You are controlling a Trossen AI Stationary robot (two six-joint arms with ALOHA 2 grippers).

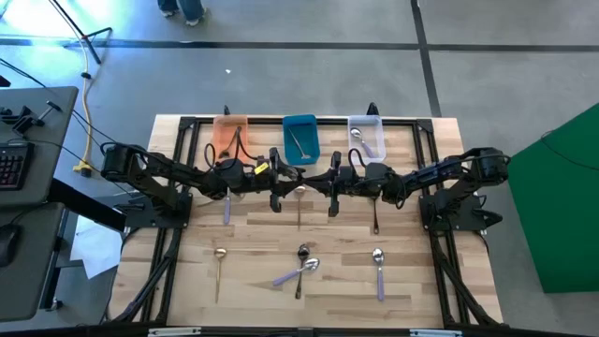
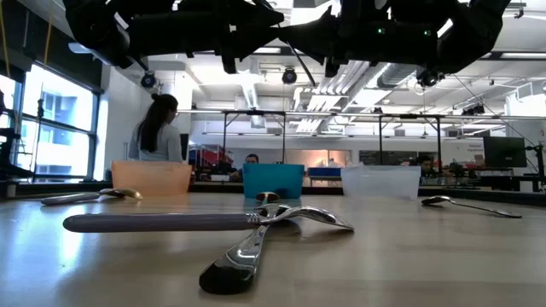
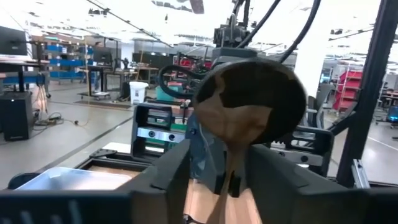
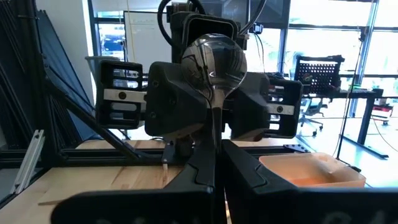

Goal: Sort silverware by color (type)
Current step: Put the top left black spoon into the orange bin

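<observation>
Right wrist view showed a spoon (image 4: pixel 213 62) clamped upright between the right gripper's (image 4: pixel 214 163) shut fingers, bowl raised. Facing it above the table's (image 1: pixel 253 281) middle, the left gripper (image 3: pixel 219 177) had the same spoon (image 3: pixel 252 99) between its fingers, grip uncertain. Other spoons lay scattered nearer the front edge.

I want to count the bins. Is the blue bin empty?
No, in the high view a spoon lies inside the teal bin, between the orange bin and the clear bin.
</observation>
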